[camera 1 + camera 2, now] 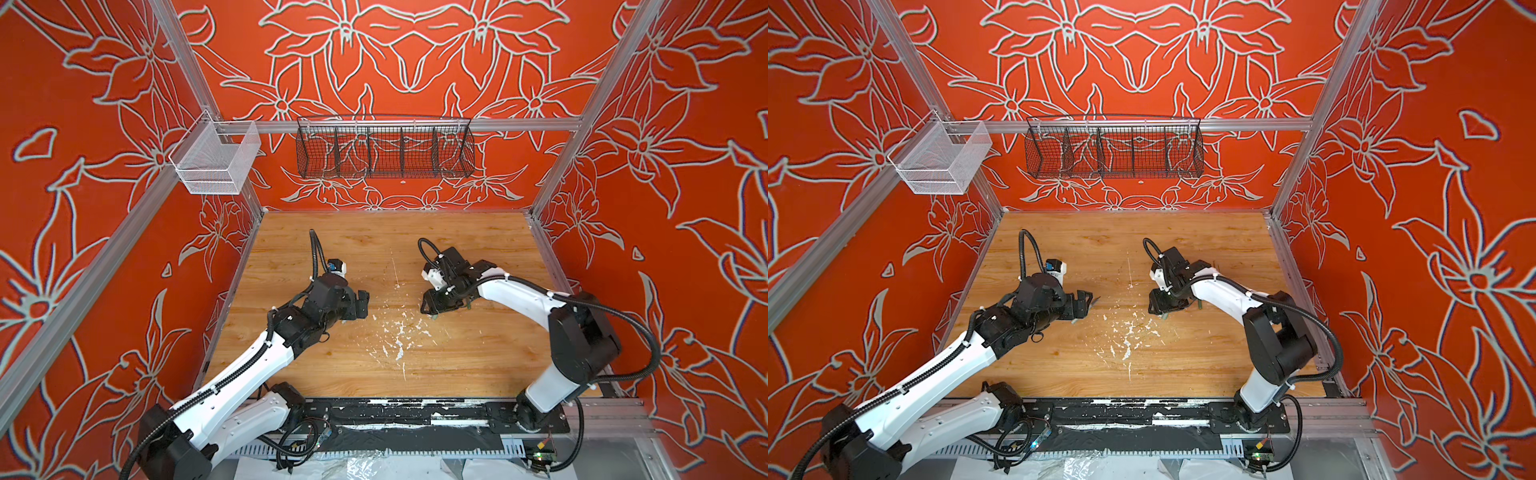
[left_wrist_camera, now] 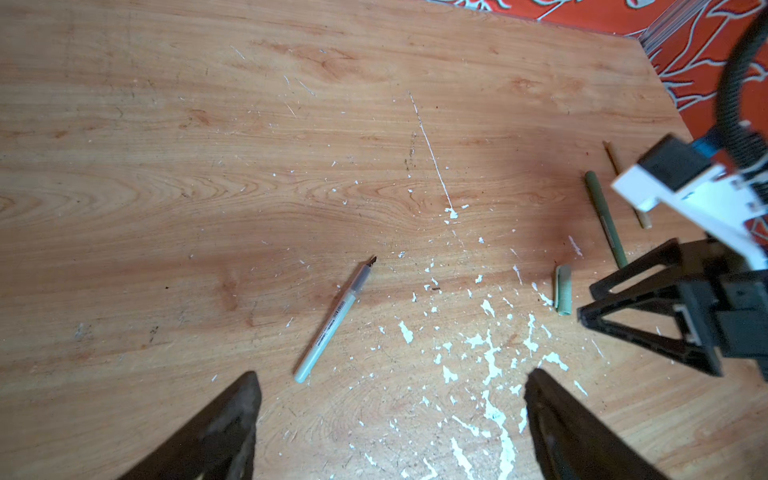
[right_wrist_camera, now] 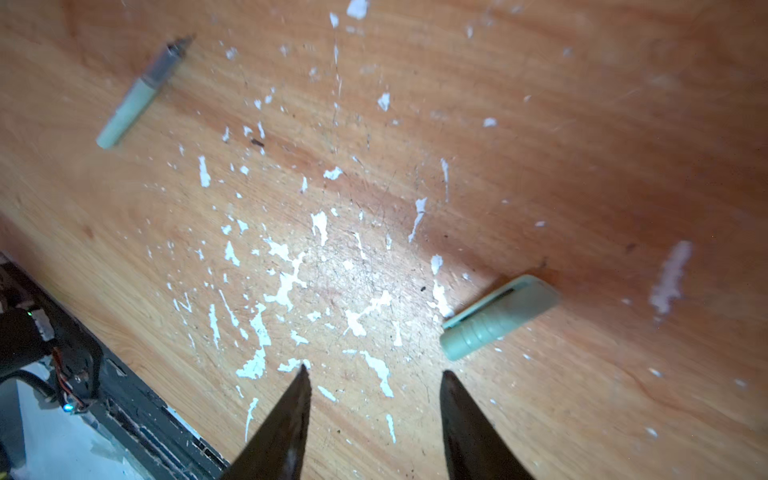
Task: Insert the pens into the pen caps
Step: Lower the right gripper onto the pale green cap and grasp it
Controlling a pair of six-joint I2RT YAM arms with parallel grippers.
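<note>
Step, as I read it: pre-grasp, nothing capped yet for the pale pair

- left gripper (image 2: pixel 392 399): jaws spread wide, holding nothing, well above the desk (image 1: pixel 374 232) left of its middle
- right gripper (image 3: pixel 374 376): jaws about half apart, also holding nothing, low over the desk right of middle
- pale pen (image 2: pixel 332 320): flat near desk middle, bare tip pointing to the back edge, just ahead of the left fingers and skewed to them
- pale cap (image 3: pixel 498 316): flat, just beside one right finger and outside the gap, open end toward the gripper
- dark green pen (image 2: pixel 604 220) and tan pen (image 2: pixel 627 187): side by side toward the right edge, by the right arm; can't tell if either is capped, no other caps seen

Next, my guess: right shifts sideways to straddle the cap and closes across its width; left turns its wrist to square up on the barrel and grips behind the tip. Then align both along one axis

Surface: wood-grain board, white paint flecks (image 1: pixel 399 332) from middle to front edge, easy to confuse with small parts

Room: orange floral walls, aluminium frame, black wire basket (image 1: pixel 384 147) on the back rail, white mesh bin (image 1: pixel 216 160) at the back left corner
</note>
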